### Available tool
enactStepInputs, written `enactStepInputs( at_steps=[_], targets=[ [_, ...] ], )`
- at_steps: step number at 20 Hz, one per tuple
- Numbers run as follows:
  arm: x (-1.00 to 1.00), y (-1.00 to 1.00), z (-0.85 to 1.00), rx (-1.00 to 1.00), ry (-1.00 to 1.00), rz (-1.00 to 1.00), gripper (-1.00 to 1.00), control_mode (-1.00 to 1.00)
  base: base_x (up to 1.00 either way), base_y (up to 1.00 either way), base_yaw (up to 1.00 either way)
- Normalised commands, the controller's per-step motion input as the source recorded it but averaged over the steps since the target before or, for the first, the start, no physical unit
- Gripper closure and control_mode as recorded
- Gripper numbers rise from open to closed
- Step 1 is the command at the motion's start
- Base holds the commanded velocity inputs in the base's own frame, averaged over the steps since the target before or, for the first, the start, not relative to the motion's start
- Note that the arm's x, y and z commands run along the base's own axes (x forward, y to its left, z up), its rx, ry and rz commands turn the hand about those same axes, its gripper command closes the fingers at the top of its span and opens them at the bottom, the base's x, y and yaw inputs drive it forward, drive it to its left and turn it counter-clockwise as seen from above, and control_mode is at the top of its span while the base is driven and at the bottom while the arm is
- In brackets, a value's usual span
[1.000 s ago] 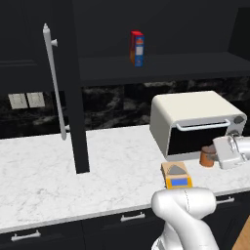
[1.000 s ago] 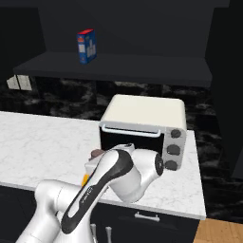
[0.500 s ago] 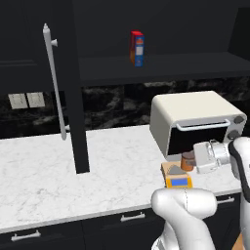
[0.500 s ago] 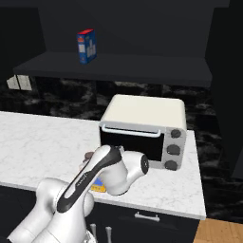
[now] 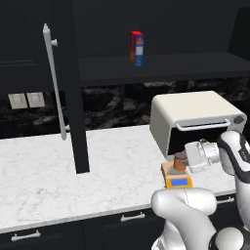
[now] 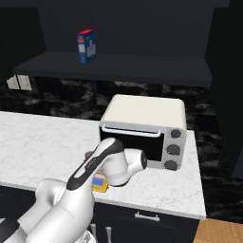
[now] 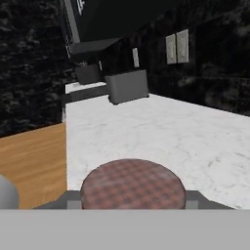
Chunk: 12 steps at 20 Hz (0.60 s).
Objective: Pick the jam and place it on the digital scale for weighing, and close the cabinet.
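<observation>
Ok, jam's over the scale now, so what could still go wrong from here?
The jam sits toward the scale's right side, close to the toaster oven; released off-centre, it may tip. The gripper backing away could nudge the jar or scale. The cabinet door stands open over the counter, and the swing to it passes these things.

You get flat, even rendered light with no glare. The white marble counter [image 5: 44, 180] reads bright; everything above the counter sinks into near-black. The hand view looks soft and coarse, without edge distortion.
</observation>
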Motion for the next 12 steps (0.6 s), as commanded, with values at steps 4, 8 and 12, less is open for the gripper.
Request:
enactStepInputs(
  at_steps=[4,8,12],
  targets=[
    [0.22,-0.22,-0.26,0.0,0.05,0.08,1.0,-1.0,0.0,0.0,0.0],
    [0.13,-0.16,-0.21,0.0,0.02,0.02,1.0,-1.0,0.0,0.0,0.0],
    [0.03,0.0,-0.34,0.0,0.0,0.0,1.0,-1.0,0.0,0.0,0.0]
  ],
)
